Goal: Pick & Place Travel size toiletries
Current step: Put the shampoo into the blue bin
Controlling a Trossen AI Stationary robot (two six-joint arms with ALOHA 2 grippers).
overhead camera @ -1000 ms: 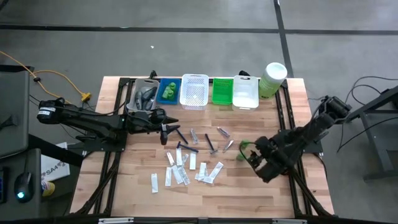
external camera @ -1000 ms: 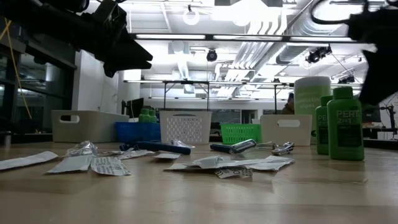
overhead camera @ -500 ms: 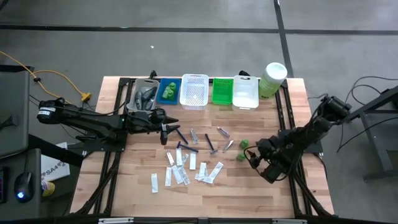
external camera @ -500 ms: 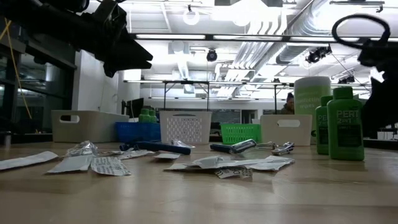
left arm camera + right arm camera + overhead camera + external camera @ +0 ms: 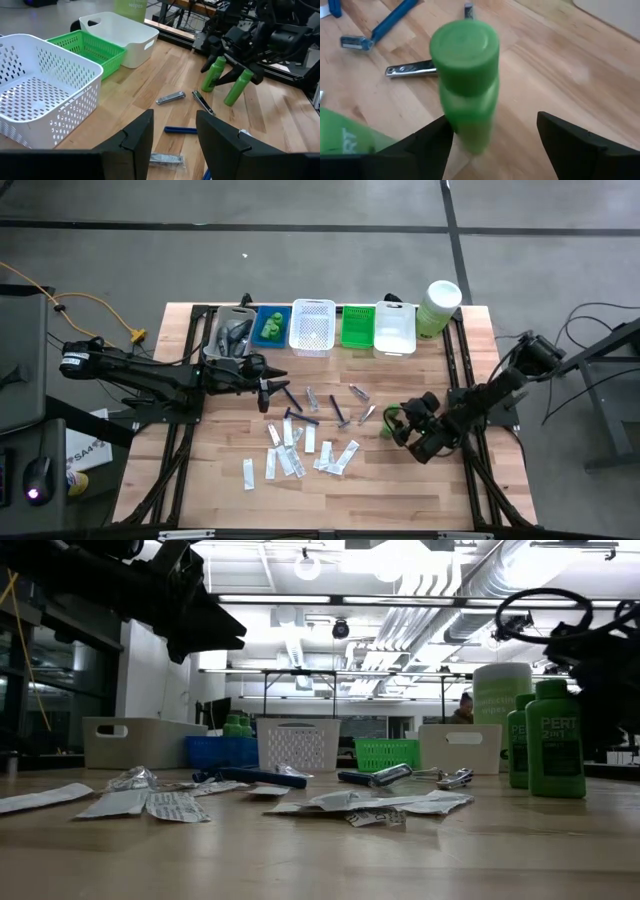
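Observation:
Two small green bottles stand upright on the wood table at the right. My right gripper (image 5: 490,135) is open, with one finger on each side of the farther bottle (image 5: 467,85), seen from the side as that bottle (image 5: 215,75). One finger (image 5: 427,142) is close against the bottle; I cannot tell if it touches. The second bottle (image 5: 239,87) stands just outside the fingers. White sachets (image 5: 300,455), blue razors (image 5: 300,405) and silvery pieces (image 5: 360,392) lie mid-table. My left gripper (image 5: 172,135) hangs open above the table's left part.
Along the far edge stands a row of baskets: clear (image 5: 232,332), blue (image 5: 270,326), white (image 5: 312,326), green (image 5: 357,326) and a white bin (image 5: 395,328). A pale-green canister (image 5: 438,306) stands beside them. Bare wood lies near the front edge.
My right gripper has come down and gone toward the table's left, up to the two green bottles, tipping up nearer to level as it went. The bottles have stayed upright in their places.

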